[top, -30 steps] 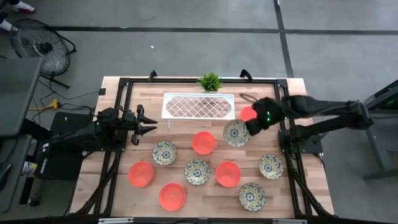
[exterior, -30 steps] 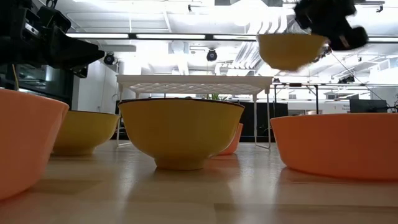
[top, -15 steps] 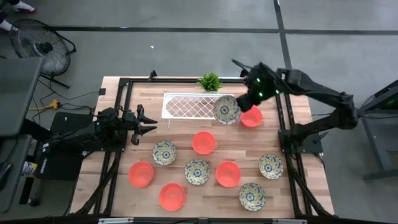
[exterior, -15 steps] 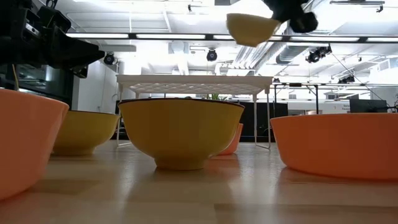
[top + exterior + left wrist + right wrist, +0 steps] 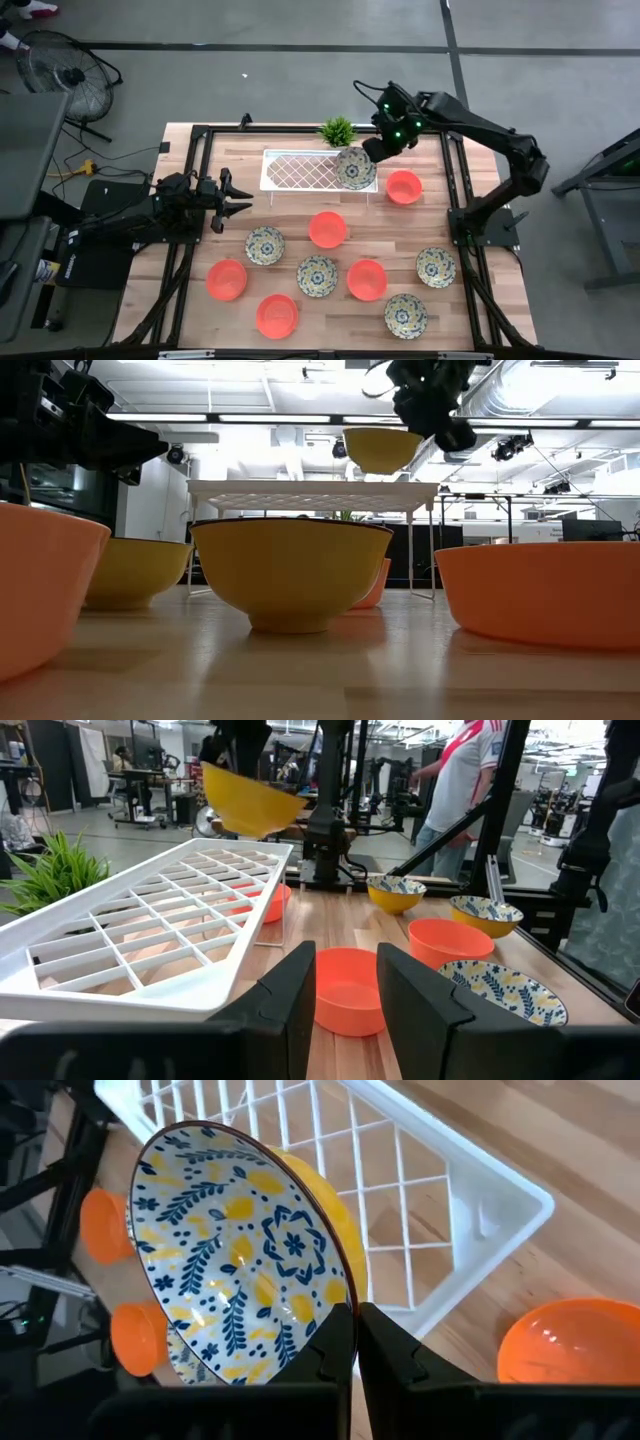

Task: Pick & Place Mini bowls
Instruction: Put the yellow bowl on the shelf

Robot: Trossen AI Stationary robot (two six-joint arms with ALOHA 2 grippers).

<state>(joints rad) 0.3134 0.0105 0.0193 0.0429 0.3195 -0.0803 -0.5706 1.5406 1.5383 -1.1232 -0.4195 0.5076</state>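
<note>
Cream floral bowl (image 5: 355, 168) hangs over the white tray (image 5: 300, 170), pinched by the outstretched right claw (image 5: 372, 150).

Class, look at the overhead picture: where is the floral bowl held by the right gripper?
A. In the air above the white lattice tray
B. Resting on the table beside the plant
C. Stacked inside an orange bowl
A: the right gripper holds the floral bowl by its rim over the white lattice tray; the low view shows it clear of the tray top.
</note>
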